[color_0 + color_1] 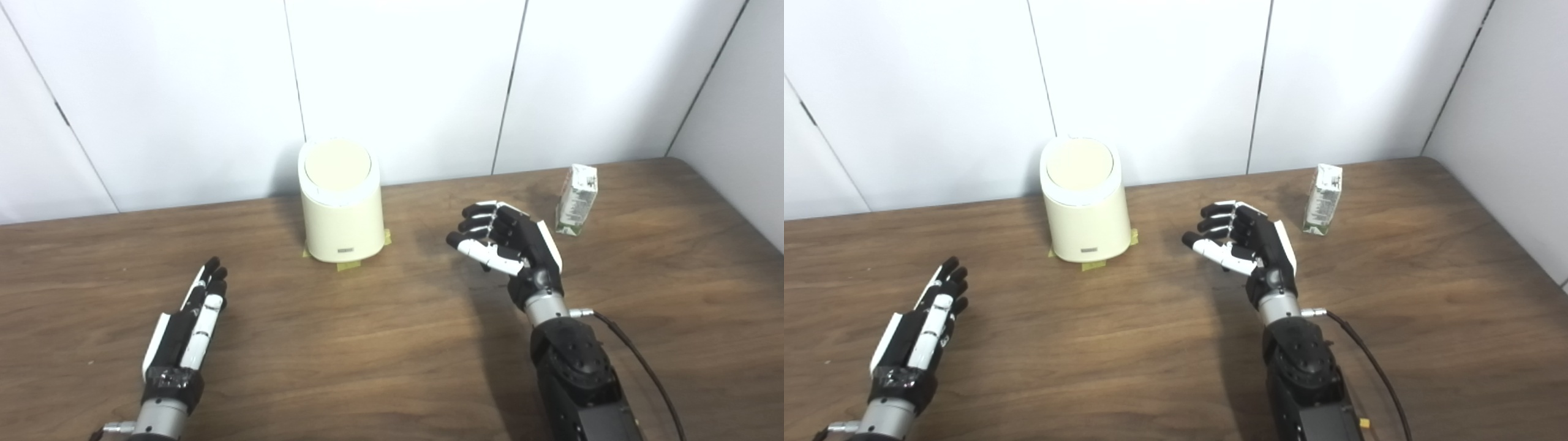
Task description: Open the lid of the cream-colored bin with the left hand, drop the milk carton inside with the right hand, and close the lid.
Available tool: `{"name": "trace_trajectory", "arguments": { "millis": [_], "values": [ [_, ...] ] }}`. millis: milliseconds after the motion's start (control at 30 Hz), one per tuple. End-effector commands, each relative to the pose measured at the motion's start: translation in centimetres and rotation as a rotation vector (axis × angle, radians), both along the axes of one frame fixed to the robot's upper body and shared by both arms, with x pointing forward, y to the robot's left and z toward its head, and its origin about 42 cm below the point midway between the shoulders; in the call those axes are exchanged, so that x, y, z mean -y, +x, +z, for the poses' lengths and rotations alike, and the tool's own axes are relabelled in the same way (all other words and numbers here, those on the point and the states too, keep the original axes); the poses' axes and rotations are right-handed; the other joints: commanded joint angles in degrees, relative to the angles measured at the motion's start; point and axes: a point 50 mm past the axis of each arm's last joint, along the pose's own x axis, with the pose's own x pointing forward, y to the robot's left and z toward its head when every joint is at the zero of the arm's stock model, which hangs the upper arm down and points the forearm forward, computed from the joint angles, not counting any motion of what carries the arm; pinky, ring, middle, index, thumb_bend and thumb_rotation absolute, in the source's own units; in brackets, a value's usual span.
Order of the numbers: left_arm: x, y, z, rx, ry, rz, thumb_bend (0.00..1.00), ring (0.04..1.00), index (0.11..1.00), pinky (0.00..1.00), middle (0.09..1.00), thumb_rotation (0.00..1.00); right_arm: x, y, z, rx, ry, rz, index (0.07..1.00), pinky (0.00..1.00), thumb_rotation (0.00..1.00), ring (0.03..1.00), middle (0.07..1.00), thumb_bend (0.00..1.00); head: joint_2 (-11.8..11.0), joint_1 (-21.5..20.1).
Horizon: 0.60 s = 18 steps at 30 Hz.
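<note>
My left hand (187,324) lies low over the wooden table (380,343), near its front left part, fingers stretched out straight and close side by side, pointing away from me toward the wall; it holds nothing. The cream-colored bin (342,208) stands upright at the back of the table, close to the white panelled wall (398,79), well apart from that hand and off to its right. Its round lid (337,164) sits shut in the white collar at the top, tilted a little toward me. Bits of yellow tape (349,266) stick out from under the bin's base on the tabletop, and a small grey label shows low on its front.

My right hand (508,242) is raised above the table to the right of the bin, palm turned to the left, fingers curled partway but spread from the thumb, with nothing between them (so it is empty, loosely cupped). A dark cable (637,361) runs from the wrist back along the forearm.

The milk carton (576,199) stands upright on the table behind and to the right of my right hand, near it but not touching, white with green print. It is well apart from the bin, with my right hand between the two.
</note>
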Motion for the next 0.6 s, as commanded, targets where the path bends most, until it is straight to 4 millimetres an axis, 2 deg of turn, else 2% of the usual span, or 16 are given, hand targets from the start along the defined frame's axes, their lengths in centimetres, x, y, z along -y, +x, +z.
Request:
{"name": "trace_trajectory", "arguments": {
  "millis": [0,133,267,300,367,400,433,467,500,533,567],
  "values": [
    [0.2,0.7,1.8,0.07,0.004,-0.007,0.54,0.99,0.993,0.99,0.976,0.83,-0.3,0.3,1.7,0.064,-0.031,0.012,0.499,0.03,0.0,0.422,0.478,0.51,0.1,0.0],
    [0.3,0.7,1.7,0.066,-0.005,-0.003,0.55,0.985,0.985,0.98,0.971,0.82,-0.4,0.1,1.4,0.048,-0.055,-0.001,0.498,0.04,0.0,0.423,0.479,0.52,0.1,0.0],
    [0.3,0.7,1.7,0.063,-0.006,-0.004,0.56,0.986,0.988,0.98,0.974,0.8,-0.7,0.0,1.4,0.04,-0.046,0.012,0.492,0.13,0.0,0.426,0.477,0.52,0.3,0.0],
    [0.3,0.7,1.7,0.063,-0.005,-0.005,0.56,0.985,0.989,0.98,0.974,0.8,-0.8,0.0,1.4,0.037,-0.045,0.025,0.493,0.18,0.0,0.425,0.476,0.52,0.3,0.0],
    [0.4,0.7,1.8,0.064,0.0,-0.007,0.55,0.983,0.991,0.98,0.975,0.81,-1.0,-0.1,1.4,0.031,0.006,0.079,0.5,0.36,0.0,0.441,0.492,0.52,0.4,0.1],
    [0.4,0.7,1.8,0.064,-0.001,-0.008,0.54,0.982,0.99,0.98,0.975,0.81,-1.1,-0.1,1.4,0.026,0.028,0.098,0.494,0.44,0.0,0.505,0.496,0.52,0.4,0.1],
    [0.4,0.7,1.8,0.064,-0.001,-0.008,0.53,0.983,0.99,0.98,0.976,0.81,-1.1,-0.1,1.3,0.018,0.025,0.116,0.496,0.53,0.09,0.592,0.605,0.52,0.4,0.1],
    [0.3,0.7,1.8,0.063,0.0,-0.007,0.53,0.982,0.99,0.98,0.976,0.81,-1.2,-0.2,1.2,0.008,0.015,0.137,0.626,0.61,0.25,0.672,0.689,0.59,0.4,0.1],
    [0.3,0.7,1.8,0.064,0.001,-0.008,0.54,0.985,0.99,0.98,0.976,0.81,-1.2,-0.3,1.2,-0.001,-0.002,0.16,0.721,0.67,0.36,0.742,0.758,0.6,0.4,0.1],
    [0.3,0.7,1.8,0.064,0.001,-0.008,0.54,0.988,0.992,0.98,0.976,0.81,-1.2,-0.3,1.2,-0.009,-0.017,0.181,0.804,0.74,0.5,0.818,0.833,0.58,0.4,0.1],
    [0.3,0.7,1.7,0.064,0.0,-0.007,0.54,0.99,0.993,0.99,0.977,0.81,-1.3,-0.4,1.1,-0.018,-0.028,0.194,0.844,0.77,0.58,0.861,0.873,0.59,0.4,0.1]
  ]
}}
